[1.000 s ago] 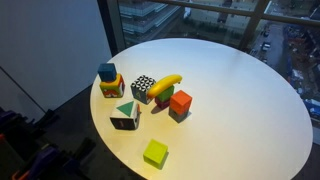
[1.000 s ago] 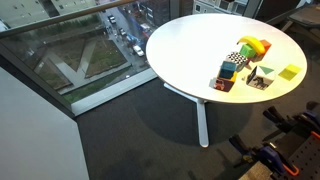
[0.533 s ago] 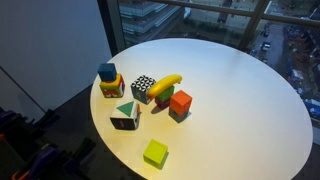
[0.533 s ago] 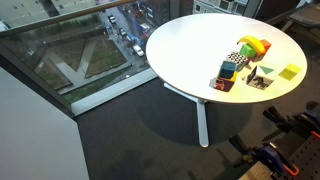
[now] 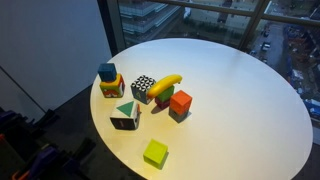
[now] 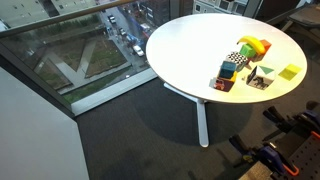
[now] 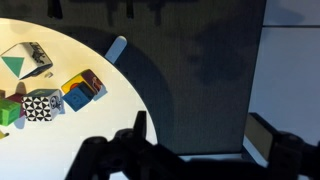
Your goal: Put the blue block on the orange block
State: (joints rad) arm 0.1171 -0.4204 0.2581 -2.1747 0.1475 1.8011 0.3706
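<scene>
The blue block [image 5: 106, 71] sits on top of a multicoloured cube [image 5: 111, 88] near the edge of the round white tabletop [image 5: 230, 90]. The orange block [image 5: 180, 101] stands apart from it, on the far side of a checkered cube [image 5: 143, 88] and a banana [image 5: 168, 82]. In the wrist view the pincer [image 7: 201, 136] hangs off the tabletop's edge over dark floor, fingers spread wide with nothing between them, and the arm shows in neither exterior view.
</scene>
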